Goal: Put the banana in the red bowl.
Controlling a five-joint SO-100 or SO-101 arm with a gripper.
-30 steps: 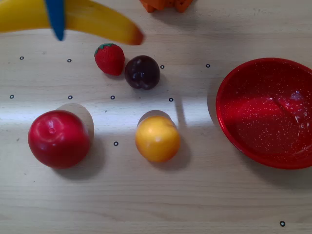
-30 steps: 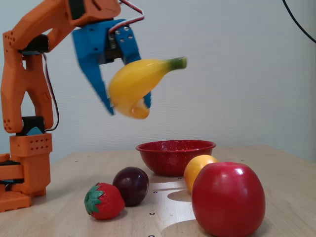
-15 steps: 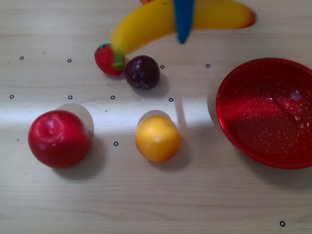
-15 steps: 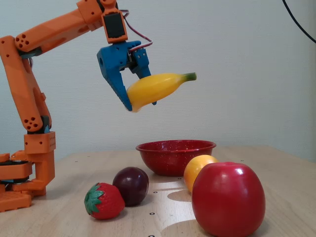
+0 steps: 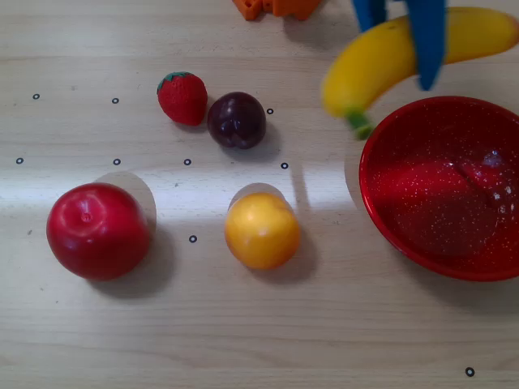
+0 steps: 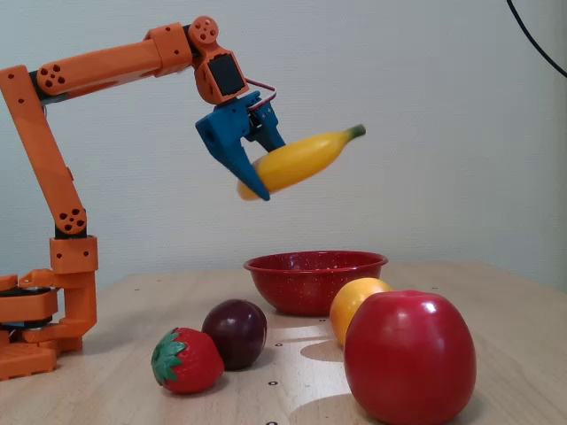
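The pale wooden surface (image 5: 243, 324) is carrying the glossy, white-speckled red bowl (image 5: 442, 186). The blue hand (image 6: 255, 168) is gripping the banana (image 6: 301, 159), its fingers closed on the yellow, green-stemmed fruit. Only the fixed view is showing the banana hanging high above the bowl; its far tip is clearly visible there. A plain grey wall (image 6: 425, 88) is standing behind.

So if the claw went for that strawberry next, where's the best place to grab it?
Probably across the plump red middle of the strawberry, coming straight down from above. It lies on its side on the table, leafy end toward the upper left in the overhead view. The dark plum sits close on its right in that view, so the fingers would best close on the two sides away from it.
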